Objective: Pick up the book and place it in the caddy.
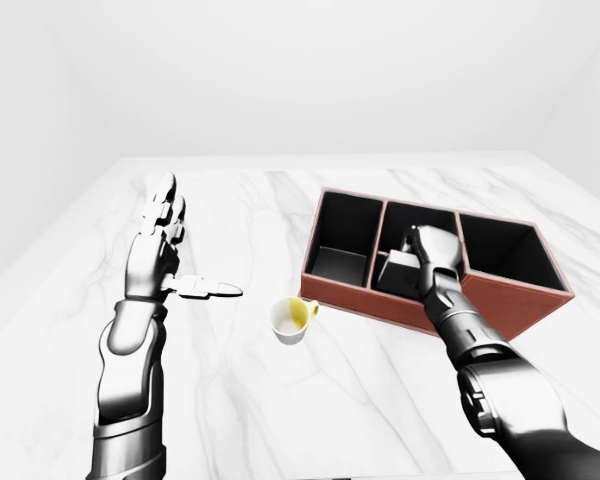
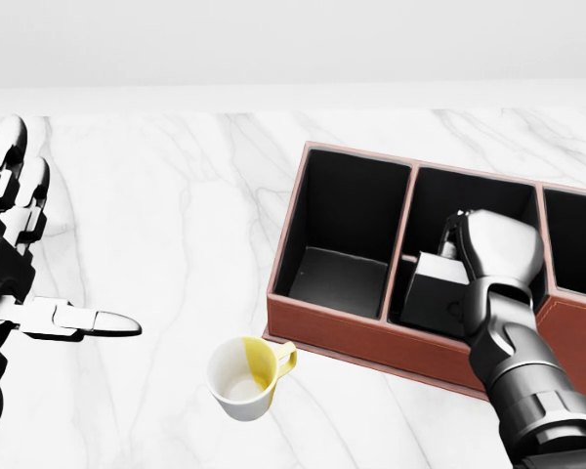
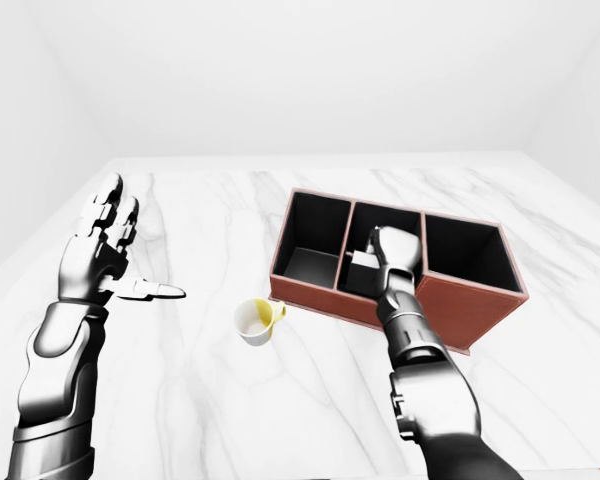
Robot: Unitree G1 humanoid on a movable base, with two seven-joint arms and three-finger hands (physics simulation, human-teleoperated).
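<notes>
The reddish-brown caddy [image 2: 344, 344] with three black compartments stands on the marble table, right of centre in the head view. The dark grey book [image 2: 430, 289] stands tilted inside the middle compartment. My right hand [image 2: 461, 237] reaches down into that compartment from the bottom right, its fingers curled round the book's upper edge. My left hand [image 2: 21, 256] is open and empty, raised above the table at the far left, fingers spread and thumb pointing right.
A white cup [image 2: 242, 381] with a yellow inside and handle stands on the white marble table [image 2: 176, 195], just below the caddy's left corner. The caddy's left compartment [image 2: 342, 278] and right compartment [image 2: 576, 244] hold nothing.
</notes>
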